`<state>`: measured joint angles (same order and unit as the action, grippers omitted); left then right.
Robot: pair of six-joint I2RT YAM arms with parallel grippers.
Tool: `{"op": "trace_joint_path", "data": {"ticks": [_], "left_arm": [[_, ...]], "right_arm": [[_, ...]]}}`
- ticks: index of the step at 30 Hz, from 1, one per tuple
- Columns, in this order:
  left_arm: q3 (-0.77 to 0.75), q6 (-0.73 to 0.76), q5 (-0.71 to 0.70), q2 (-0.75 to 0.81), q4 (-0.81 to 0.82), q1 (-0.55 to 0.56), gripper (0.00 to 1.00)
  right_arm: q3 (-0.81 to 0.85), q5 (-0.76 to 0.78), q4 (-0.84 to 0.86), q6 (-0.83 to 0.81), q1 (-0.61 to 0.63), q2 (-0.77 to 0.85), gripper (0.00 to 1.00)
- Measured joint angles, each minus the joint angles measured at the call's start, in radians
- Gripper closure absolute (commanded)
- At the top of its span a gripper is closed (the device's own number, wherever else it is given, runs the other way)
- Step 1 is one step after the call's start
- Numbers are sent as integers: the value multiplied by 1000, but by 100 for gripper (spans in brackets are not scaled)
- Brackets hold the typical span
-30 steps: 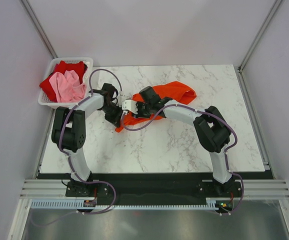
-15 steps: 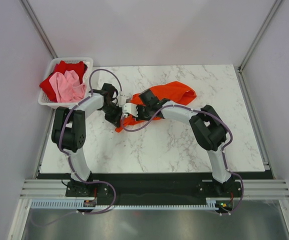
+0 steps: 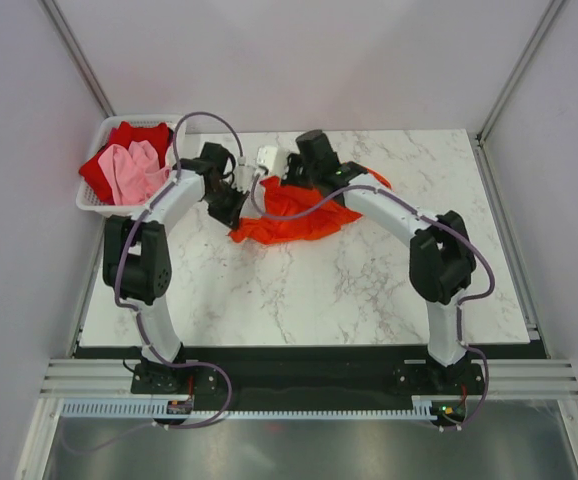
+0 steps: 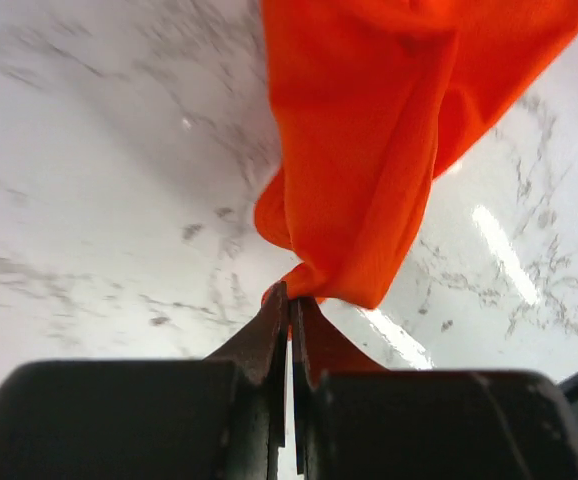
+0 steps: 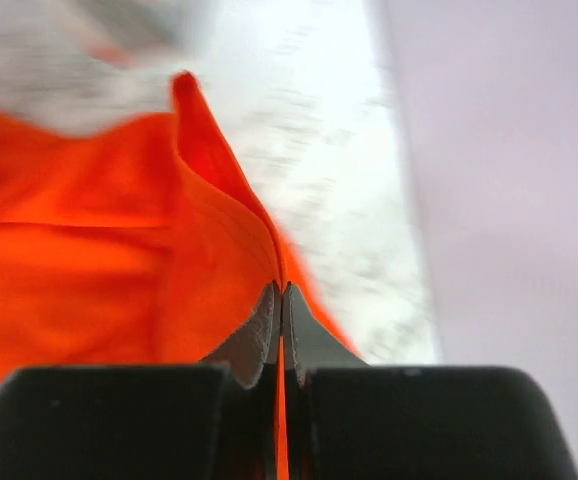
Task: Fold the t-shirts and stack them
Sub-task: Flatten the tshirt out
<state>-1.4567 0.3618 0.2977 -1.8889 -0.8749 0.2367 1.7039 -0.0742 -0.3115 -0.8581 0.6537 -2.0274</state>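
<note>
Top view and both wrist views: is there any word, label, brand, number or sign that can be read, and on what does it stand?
None can be read in any view.
The orange shirt, and the red shirt and pink shirt in the basket, show no print or tag.
The table shows only marble veins.
The small parts at the arm bases are too small to tell.

Bright orange-red t-shirt (image 3: 299, 220); deep red t-shirt (image 3: 139, 133); pale pink t-shirt (image 3: 137, 172); white slatted basket (image 3: 91, 205); white desk (image 3: 369, 290) veined grey like marble
</note>
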Motion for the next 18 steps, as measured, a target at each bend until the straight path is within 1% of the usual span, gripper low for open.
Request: {"op": "trace_joint_path", "data": {"ticks": [4,8,10,12,15,18], "left_arm": [[-201,23,-61,1,-21,-3,98],[-457,44,-127,1,-31,-6,98],[-575,53,-158,0,-36,-7,98],[-687,63,-188,0,-40,-7,98],[-808,79,-222,0,-35,-7,98],[-871,91,-248,2,-36,-5,98]], "right_arm": [[129,117,24,-3,-117,35,100],[236,234,48,-24,-244,56,100],[267,272,50,-38,-287,67,100],[283,302,51,-51,-314,86,100],[291,324,57,-69,-331,131,100],[292,331,61,-74,-338,185,100]]}}
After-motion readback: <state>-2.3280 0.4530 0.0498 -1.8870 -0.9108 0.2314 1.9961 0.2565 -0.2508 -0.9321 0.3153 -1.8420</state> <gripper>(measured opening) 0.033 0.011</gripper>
